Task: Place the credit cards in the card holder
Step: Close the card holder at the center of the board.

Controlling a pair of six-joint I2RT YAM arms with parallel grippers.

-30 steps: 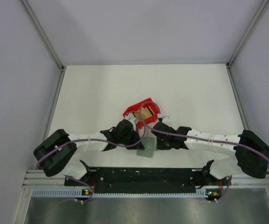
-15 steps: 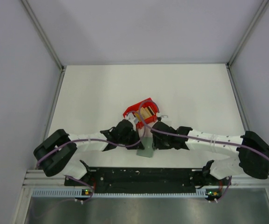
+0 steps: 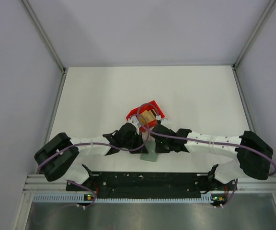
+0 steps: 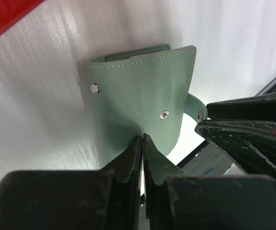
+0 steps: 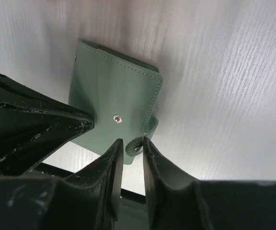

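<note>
Left gripper (image 4: 142, 143): jaws nearly together, resting on top of the card holder (image 4: 138, 81), which is grey-green and folded.

Right gripper (image 5: 132, 153): fingers narrowly apart, with the holder's strap tab (image 5: 134, 145) between them. Cannot tell whether they clamp it.

Left wrist view only: two snap studs (image 4: 95, 88) on the holder's flap.

Right wrist view only: the tab lies between the right fingers.

Top view only: both wrists meet over the holder, which lies on the white table (image 3: 95, 96). The red bin (image 3: 137, 113) sits just beyond the holder, with the tan credit cards (image 3: 148, 116) inside it.
</note>
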